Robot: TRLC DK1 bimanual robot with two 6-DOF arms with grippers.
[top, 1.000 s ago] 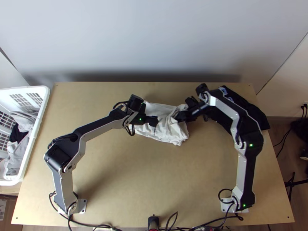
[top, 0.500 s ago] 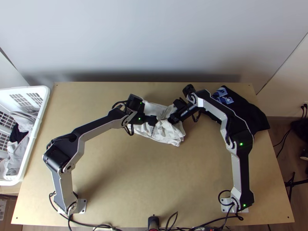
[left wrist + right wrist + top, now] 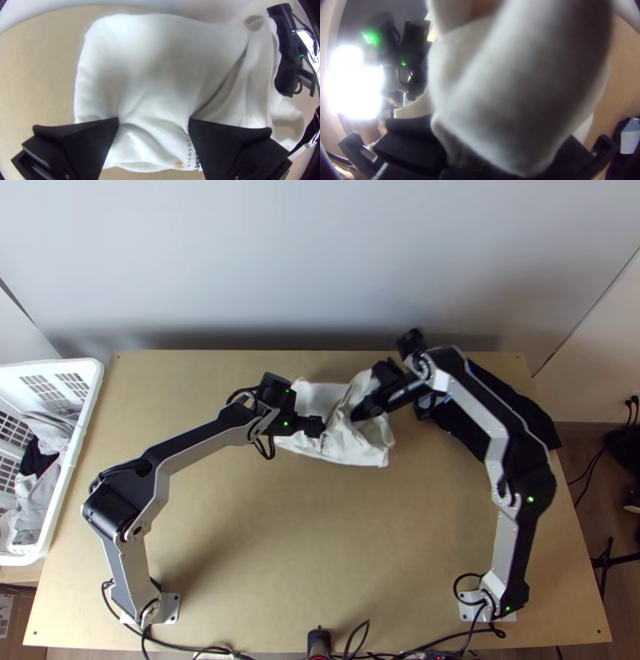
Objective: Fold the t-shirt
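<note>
On the tabletop (image 3: 304, 540), toward the far edge's middle, I see the t-shirt (image 3: 320, 394), its long axis going left to right. My right gripper (image 3: 360, 414) is nearer its bunched right end; its opening and hold I cannot tell. My left gripper (image 3: 154, 119) is wide open over cloth, clamping nothing.
</note>
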